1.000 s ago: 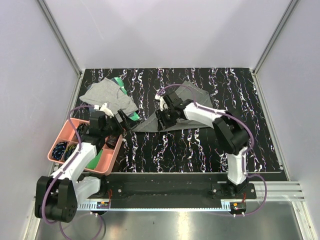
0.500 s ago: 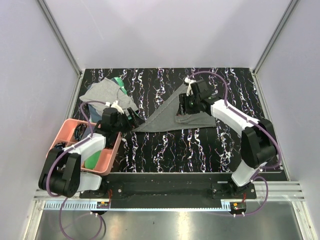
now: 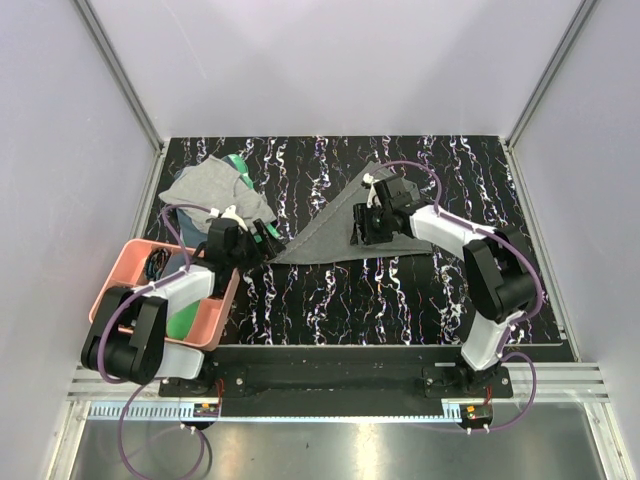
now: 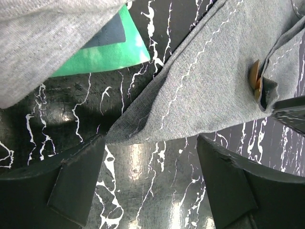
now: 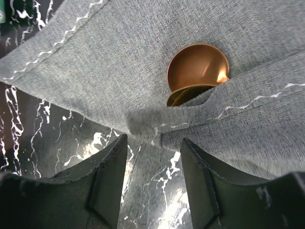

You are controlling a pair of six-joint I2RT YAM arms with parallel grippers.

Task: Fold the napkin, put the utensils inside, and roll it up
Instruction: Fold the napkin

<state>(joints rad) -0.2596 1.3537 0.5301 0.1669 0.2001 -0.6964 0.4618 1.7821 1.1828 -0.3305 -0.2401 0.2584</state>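
Seen from above: the napkin lies folded into a triangle on the dark marbled surface. My left claw is at the napkin's left tip, and my right claw is over its middle. Left of the napkin lies a lighter grey cloth over a green item. A pink tray stands further left of the napkin.

Left wrist: my left claw is spread wide and grips nothing. The napkin's pointed corner reaches just into the gap between its fingers. A copper spoon peeks edge-on from the napkin's fold.

Right wrist: my right claw is partly spread above the napkin, with nothing clamped. The copper spoon's round bowl lies on the napkin. A gold spoon shows beneath it, and a folded flap covers both handles.
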